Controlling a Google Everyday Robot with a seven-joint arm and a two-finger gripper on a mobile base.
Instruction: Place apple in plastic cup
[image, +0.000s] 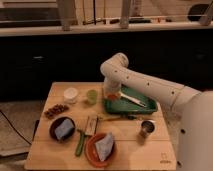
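Observation:
My gripper (112, 93) hangs from the white arm over the left end of the green tray (142, 107), pointing down. The apple (114, 95) shows as a small orange-red patch at its tip, and the gripper is shut on it. The plastic cup (91, 96), pale yellow-green and translucent, stands upright on the wooden table just left of the gripper, about a cup's width away. The apple is level with the cup's rim or slightly above it, not over it.
A white cup (71, 94) stands left of the plastic cup, with a heap of reddish-brown bits (56, 109) below it. A metal cup (147, 127), a dark bowl (63, 128), an orange plate (101, 147) and a green utensil (80, 142) fill the table's front.

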